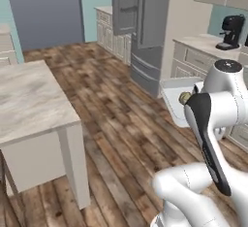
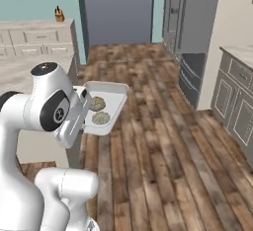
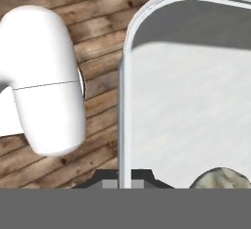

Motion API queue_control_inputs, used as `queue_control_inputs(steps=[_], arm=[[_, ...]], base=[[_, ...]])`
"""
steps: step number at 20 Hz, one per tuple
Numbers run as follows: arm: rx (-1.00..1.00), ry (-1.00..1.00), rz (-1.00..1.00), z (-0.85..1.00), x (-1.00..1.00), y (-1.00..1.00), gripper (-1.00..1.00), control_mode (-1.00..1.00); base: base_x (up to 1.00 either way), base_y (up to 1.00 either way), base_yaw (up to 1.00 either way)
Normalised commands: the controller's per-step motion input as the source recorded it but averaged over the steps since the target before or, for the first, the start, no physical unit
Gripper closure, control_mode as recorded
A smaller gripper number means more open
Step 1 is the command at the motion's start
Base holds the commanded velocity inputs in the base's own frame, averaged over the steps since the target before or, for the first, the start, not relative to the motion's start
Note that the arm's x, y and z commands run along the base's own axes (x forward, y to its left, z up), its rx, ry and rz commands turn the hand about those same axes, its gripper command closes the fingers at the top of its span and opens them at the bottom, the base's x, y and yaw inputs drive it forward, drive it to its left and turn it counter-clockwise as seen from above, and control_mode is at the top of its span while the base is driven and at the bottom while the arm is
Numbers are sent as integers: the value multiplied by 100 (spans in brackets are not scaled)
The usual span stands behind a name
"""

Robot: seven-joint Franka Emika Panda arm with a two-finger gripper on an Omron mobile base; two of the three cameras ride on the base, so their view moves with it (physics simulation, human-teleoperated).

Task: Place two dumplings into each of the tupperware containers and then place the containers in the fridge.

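While the gripper (image 3: 125, 176) is clamped on the rim of a container (image 2: 117, 101) left of centre in the right base view, two dumplings (image 2: 98, 110) lie inside it. Up at upper right, the fridge (image 2: 190, 22) stands open.

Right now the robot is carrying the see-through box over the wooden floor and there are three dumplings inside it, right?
Not quite. The box holds two dumplings, not three; the right base view shows them side by side. The box isn't see-through either, but the rest is right: the gripper is clamped on the box's rim, and it hangs over the wooden floor.
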Motion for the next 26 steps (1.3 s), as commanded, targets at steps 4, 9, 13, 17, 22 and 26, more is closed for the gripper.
queue_control_inputs(steps=[4,9,13,17,22,26], arm=[[0,0,0,0,0,0,100,100],[0,0,0,0,0,0,100,100],[0,0,0,0,0,0,100,100],[0,0,0,0,0,0,100,100],[0,0,0,0,0,0,100,100],[0,0,0,0,0,0,100,100]], base=[[90,-47,31],[93,-58,38],[99,-30,31],[86,-49,28],[97,-25,17],[100,-14,9]])
